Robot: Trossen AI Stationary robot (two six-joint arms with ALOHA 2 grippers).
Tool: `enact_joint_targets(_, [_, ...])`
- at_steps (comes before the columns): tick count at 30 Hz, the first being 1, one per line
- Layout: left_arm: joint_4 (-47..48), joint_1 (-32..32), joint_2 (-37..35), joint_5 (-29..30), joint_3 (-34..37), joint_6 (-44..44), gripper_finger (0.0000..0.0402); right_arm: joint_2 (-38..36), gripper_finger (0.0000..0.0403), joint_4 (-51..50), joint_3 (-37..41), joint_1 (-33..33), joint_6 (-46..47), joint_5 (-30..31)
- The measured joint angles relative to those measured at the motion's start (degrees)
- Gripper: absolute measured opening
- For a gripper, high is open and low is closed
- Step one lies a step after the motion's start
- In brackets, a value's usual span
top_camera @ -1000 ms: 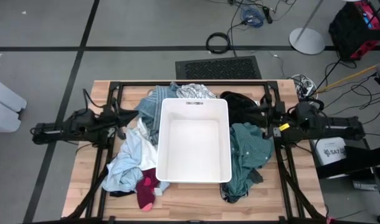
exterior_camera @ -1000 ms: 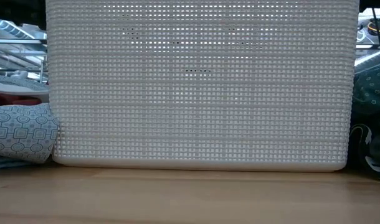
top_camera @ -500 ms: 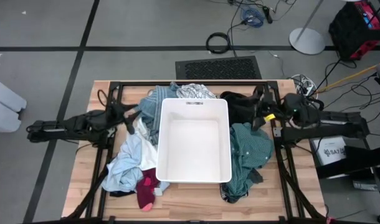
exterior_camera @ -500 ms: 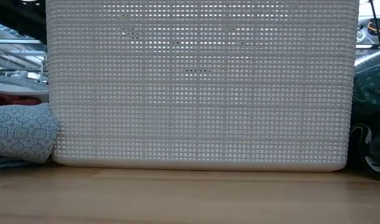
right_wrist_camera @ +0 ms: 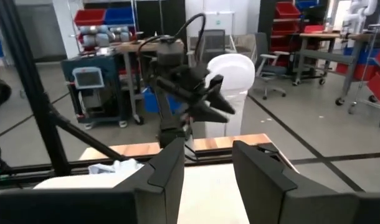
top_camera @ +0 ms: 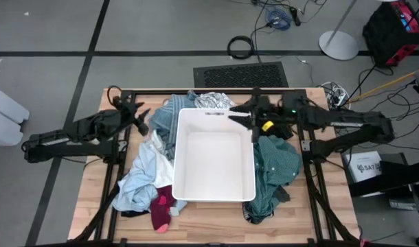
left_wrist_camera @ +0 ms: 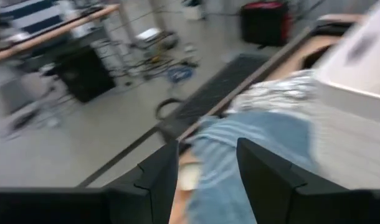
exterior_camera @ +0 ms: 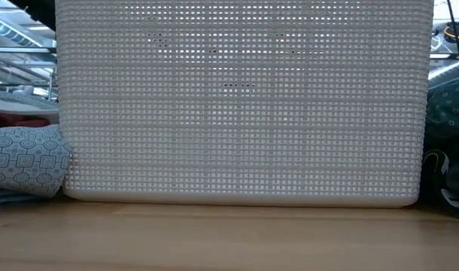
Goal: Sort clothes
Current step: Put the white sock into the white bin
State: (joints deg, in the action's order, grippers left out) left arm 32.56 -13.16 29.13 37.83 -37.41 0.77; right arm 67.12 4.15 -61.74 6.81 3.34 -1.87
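Note:
Clothes lie around a white bin (top_camera: 213, 180) on the table: a blue piece (top_camera: 165, 116) and a light blue heap (top_camera: 142, 173) on its left, a white-grey patterned piece (top_camera: 213, 101) behind it, and black (top_camera: 266, 110) and teal green (top_camera: 275, 165) pieces on its right. A magenta piece (top_camera: 161, 209) lies at the near left. My left gripper (top_camera: 143, 123) is open, just left of the blue piece (left_wrist_camera: 252, 143). My right gripper (top_camera: 233, 116) is open above the bin's far right corner, with nothing between its fingers (right_wrist_camera: 171, 162).
In the low view the bin's perforated wall (exterior_camera: 241, 105) fills most of the picture, with a patterned cloth (exterior_camera: 26, 158) to its left and teal cloth (exterior_camera: 448, 113) to its right. Black frame rails (top_camera: 306, 171) run along both sides of the table. Bare wood (top_camera: 93, 199) shows at the near left.
My right gripper has swung from the table's right side toward its left, ending over the bin's far right corner. My left gripper has moved toward the far edge, from beside the light blue heap to beside the blue piece. The clothes lie as before.

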Motion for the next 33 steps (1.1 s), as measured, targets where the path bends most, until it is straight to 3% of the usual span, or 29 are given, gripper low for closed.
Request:
enact_joint_targets(4, [0.42,-3.45,1.96,4.67,-1.89,0.18,0.0173,8.21,0.0126,-3.42,-8.74,0.00,-2.05,0.00])
enact_joint_targets(16, [1.19,-8.36,3.96,1.47,-2.51,-1.17,0.0173,34.05,0.0126,-16.64,-36.69,-0.21,-6.93,-4.63])
enact_joint_targets(19, [1.77,-8.62,4.00,-5.81,-2.51,-1.15,0.0173,38.39,0.0126,-19.49,-41.88,-0.55,-9.48,-4.63])
enact_joint_targets(24, [7.06,-8.57,4.08,-31.05,-2.51,-1.50,0.0173,42.29,0.0126,-28.27,-49.61,-0.83,-12.00,-4.65])
enact_joint_targets(26, [10.38,-8.57,4.11,-37.76,-2.51,-1.55,0.0173,42.62,0.0126,-31.32,-51.28,-0.84,-12.55,-4.64])
enact_joint_targets(29, [10.71,-8.51,4.46,-39.76,-2.54,0.33,0.0173,42.25,0.0126,-34.10,-52.18,-0.85,-12.61,-4.59])
enact_joint_targets(33, [11.56,-8.73,7.02,-38.14,-2.56,10.49,0.0173,41.29,0.0126,-36.31,-52.21,-0.87,-12.21,-4.46])
